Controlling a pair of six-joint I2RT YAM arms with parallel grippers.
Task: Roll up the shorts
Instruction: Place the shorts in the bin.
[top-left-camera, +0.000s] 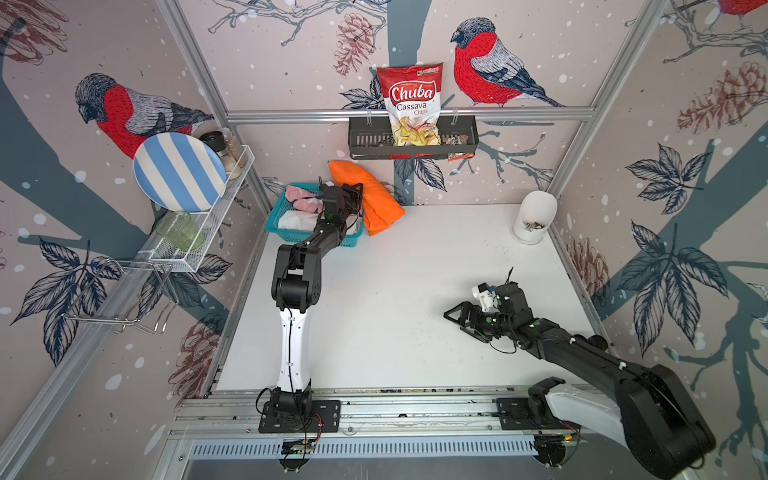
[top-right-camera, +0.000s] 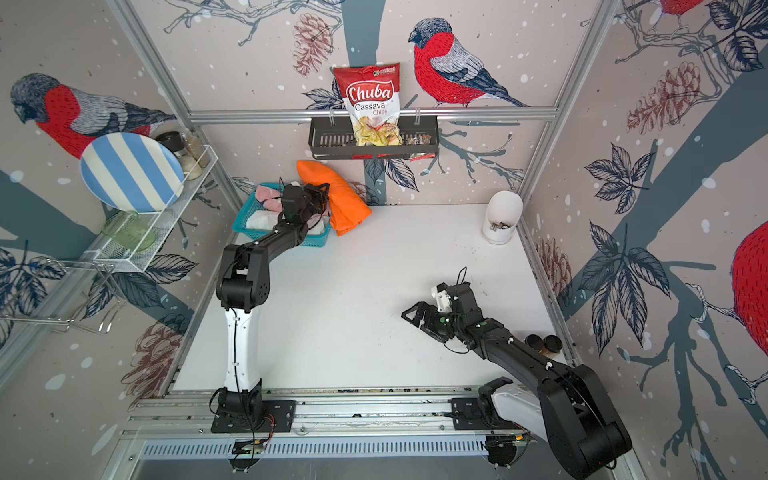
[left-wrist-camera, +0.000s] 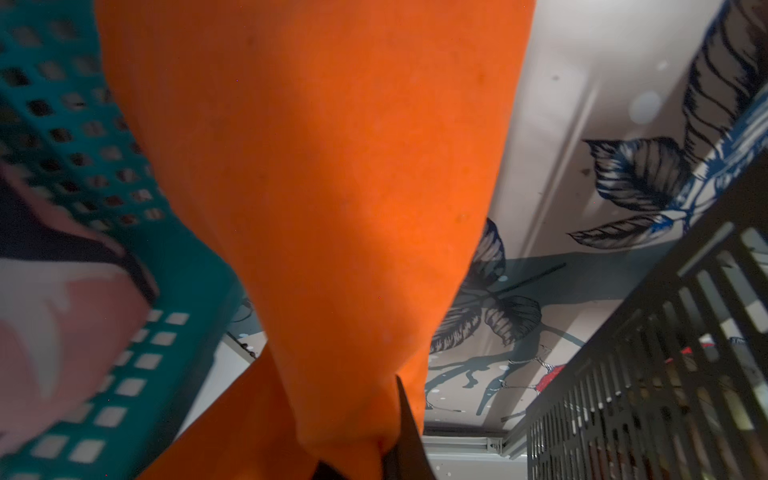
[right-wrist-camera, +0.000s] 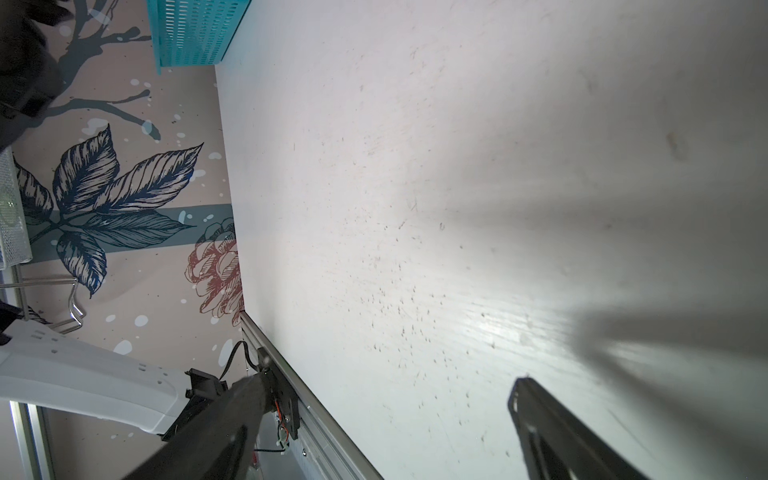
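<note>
The bright orange shorts (top-left-camera: 376, 203) (top-right-camera: 345, 205) hang folded against the back wall beside a teal basket (top-left-camera: 291, 239) (top-right-camera: 249, 227). My left gripper (top-left-camera: 356, 194) (top-right-camera: 323, 192) is shut on their fabric. In the left wrist view the orange shorts (left-wrist-camera: 332, 208) fill the middle, pinched at my left gripper (left-wrist-camera: 374, 457). The pink printed shorts (top-left-camera: 301, 198) (left-wrist-camera: 62, 332) and the white shorts (top-left-camera: 293, 220) lie in the basket. My right gripper (top-left-camera: 459, 322) (top-right-camera: 415, 318) (right-wrist-camera: 388, 382) stands open and holds nothing, low over the bare white table (top-left-camera: 415, 270) at the right front.
A black wall basket (top-left-camera: 365, 141) holds a Chuba chips bag (top-left-camera: 409, 99) right above the orange shorts. A white canister (top-left-camera: 536, 216) stands at the back right. On the left wall a wire rack (top-left-camera: 208, 232) holds a striped plate (top-left-camera: 178, 170) and a green glass (top-left-camera: 180, 230). Two dark-lidded jars (top-right-camera: 544, 343) stand behind my right arm.
</note>
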